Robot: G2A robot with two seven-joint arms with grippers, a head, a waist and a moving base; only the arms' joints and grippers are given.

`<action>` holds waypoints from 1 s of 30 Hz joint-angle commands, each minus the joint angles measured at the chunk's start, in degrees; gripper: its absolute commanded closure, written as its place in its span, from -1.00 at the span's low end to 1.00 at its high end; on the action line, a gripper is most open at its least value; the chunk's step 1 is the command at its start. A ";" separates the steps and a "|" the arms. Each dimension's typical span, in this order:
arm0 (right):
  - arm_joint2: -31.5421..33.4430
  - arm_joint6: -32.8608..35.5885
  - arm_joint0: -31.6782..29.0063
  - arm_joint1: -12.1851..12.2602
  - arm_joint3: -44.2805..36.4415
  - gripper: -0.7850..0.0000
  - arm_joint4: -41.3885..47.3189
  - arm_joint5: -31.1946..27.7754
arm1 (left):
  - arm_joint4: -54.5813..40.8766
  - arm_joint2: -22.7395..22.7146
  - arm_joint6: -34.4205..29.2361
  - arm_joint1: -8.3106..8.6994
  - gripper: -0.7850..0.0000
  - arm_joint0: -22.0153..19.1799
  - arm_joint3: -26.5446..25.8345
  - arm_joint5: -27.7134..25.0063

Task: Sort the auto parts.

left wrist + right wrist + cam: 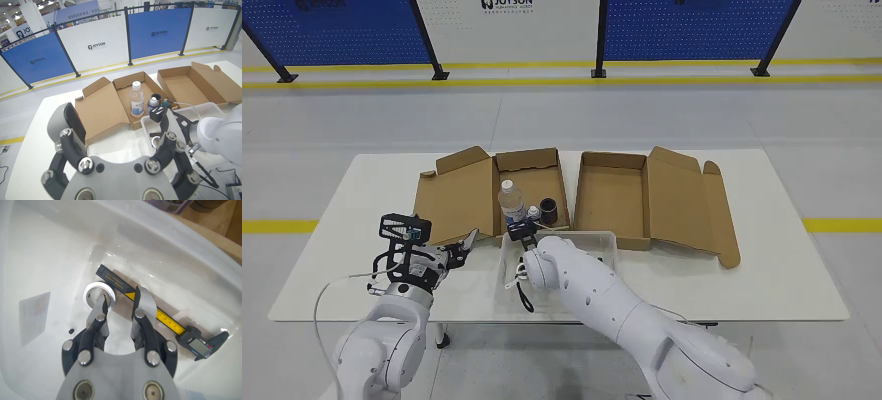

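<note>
Pickup step: right gripper (120, 296), partly open, straddles ring (88, 294) wall inside tub (47, 256), lower centre, top view. Next likely: close, lift clear. Left gripper (118, 109) wide, empty.

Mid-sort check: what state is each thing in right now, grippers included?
Left gripper: open, above the table.
Right gripper: open, straddling the ring's wall.
Metal ring: flat in white bin, not yet gripped.
Digital caliper: flat on bin floor.
Clear bottle: upright, capped, in left cardboard box.
Spray can: upright, same box.
Right cardboard box: open, lid folded back.
</note>
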 commanded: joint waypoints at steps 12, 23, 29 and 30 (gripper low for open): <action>0.46 0.64 1.11 -2.10 4.34 0.87 -0.91 -1.11 | 0.00 0.00 0.00 0.00 -1.00 0.00 0.00 0.00; 2.07 -0.12 1.44 -2.50 4.46 1.00 -2.04 0.06 | 0.00 0.00 0.00 0.00 -1.00 0.00 0.00 0.00; 3.80 0.62 0.97 -1.44 0.86 1.00 -3.37 1.89 | 0.00 0.00 0.00 0.00 -1.00 0.00 0.00 0.00; 4.14 0.91 0.80 -1.18 -0.06 1.00 -3.67 2.25 | 0.00 0.00 0.00 0.00 -1.00 0.00 0.00 0.00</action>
